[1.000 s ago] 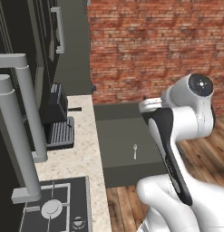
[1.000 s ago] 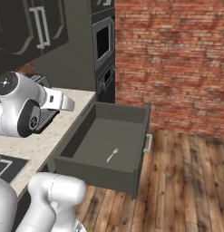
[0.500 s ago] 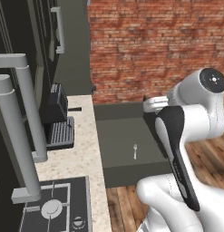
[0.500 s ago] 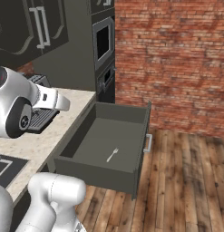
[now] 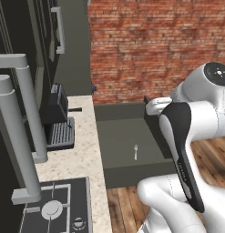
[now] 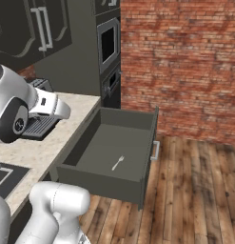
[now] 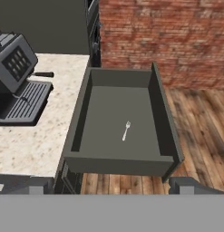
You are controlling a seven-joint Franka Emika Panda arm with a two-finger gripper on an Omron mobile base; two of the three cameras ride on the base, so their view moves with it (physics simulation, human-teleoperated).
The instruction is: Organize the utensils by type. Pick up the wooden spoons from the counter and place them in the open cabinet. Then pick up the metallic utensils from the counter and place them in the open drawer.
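Observation:
The wide dark grey drawer [image 7: 118,164] stands pulled out from the beige speckled counter [image 7: 54,122]. A small silver fork [image 7: 126,130] lies on its flat bottom, also seen as the fork [image 5: 135,152] and the fork [image 6: 118,163]. The black handle showing above the counter is part of the coffee machine, far from my hand. My gripper [image 7: 106,186] hangs back from the drawer, on its base side, open, with nothing between its fingertips [image 7: 181,183]. The wooden spoons and the open cabinet are out of view.
A black coffee machine [image 7: 16,77] stands on the counter left of the drawer. A stovetop [image 5: 52,209] and tall grey cabinet handles lie nearer the base. A wall oven column [image 6: 109,52] and a brick wall [image 6: 185,62] rise behind the drawer.
My arm has drawn back and up from the drawer, its upper part moving right in the left base view. The fork has stayed where it lies in the drawer.

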